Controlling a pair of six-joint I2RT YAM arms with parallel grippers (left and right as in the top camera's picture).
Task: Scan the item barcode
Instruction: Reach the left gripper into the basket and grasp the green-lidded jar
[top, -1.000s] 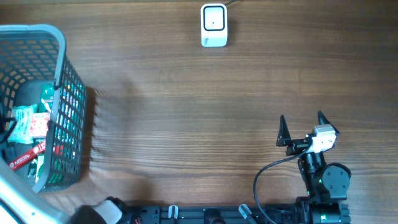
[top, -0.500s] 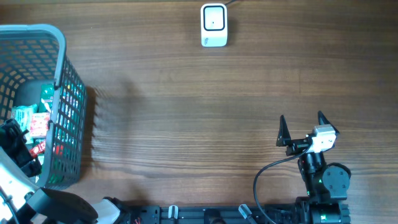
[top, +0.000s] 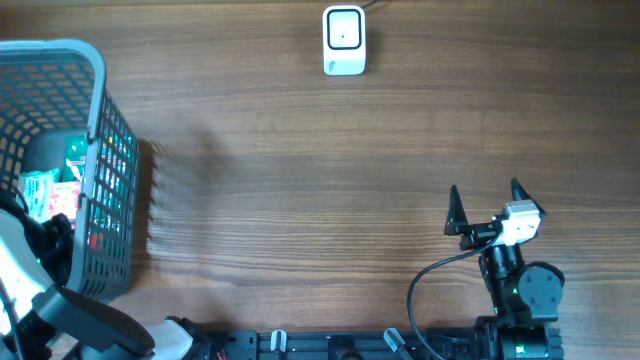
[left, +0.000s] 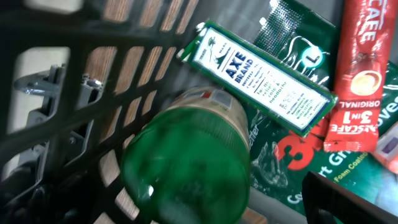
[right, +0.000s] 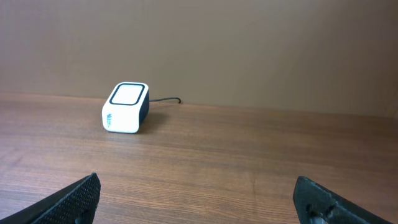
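The white barcode scanner (top: 344, 40) sits at the far edge of the table; the right wrist view shows the scanner (right: 125, 107) ahead to the left. Items lie in the grey mesh basket (top: 100, 150): a jar with a green lid (left: 186, 162), a green-and-white Axe Brand box (left: 261, 81), a red Nescafe sachet (left: 360, 81) and a green packet (left: 292, 168). My left gripper (left: 199, 211) is open inside the basket, close over the green lid, holding nothing. My right gripper (top: 487, 205) stands open and empty at the near right.
The basket wall (left: 93, 74) crosses the left wrist view on the left, close to the jaws. My left arm (top: 60, 310) comes over the basket's near corner. A cable (top: 430, 290) loops beside the right arm's base.
My left arm has swung into the basket and its gripper has gone down among the items. The right arm has not moved.
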